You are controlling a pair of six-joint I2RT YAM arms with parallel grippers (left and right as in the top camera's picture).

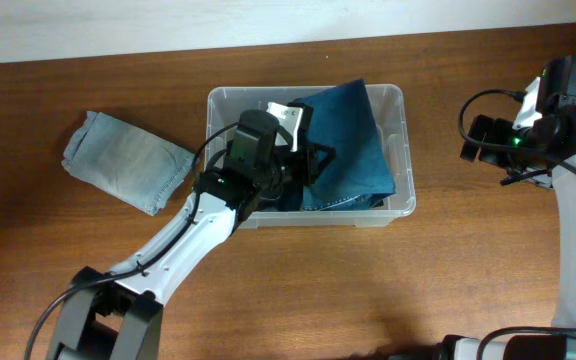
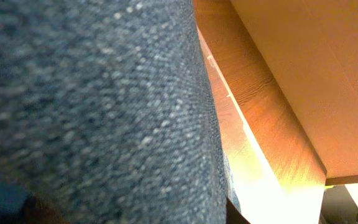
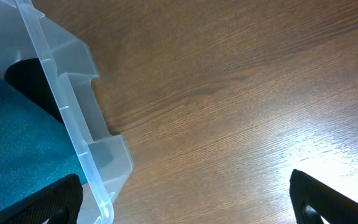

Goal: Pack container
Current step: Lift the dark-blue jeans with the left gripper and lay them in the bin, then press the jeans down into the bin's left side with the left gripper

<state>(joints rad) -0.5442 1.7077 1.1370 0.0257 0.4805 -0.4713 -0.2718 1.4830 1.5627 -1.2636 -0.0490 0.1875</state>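
Note:
The clear plastic container stands at the middle of the table with dark blue jeans lying inside it. My left gripper is held tilted over the container at the jeans' left edge. Dark denim fills the left wrist view and hides the jaws, which look shut on the cloth. My right gripper hovers over bare table to the right of the container. It is open wide with nothing between its fingers. The container's corner and the jeans show at the left of the right wrist view.
A folded pair of light blue jeans lies on the wooden table left of the container. A white patch shows on the left gripper, above the container. The left arm crosses the container's front left corner.

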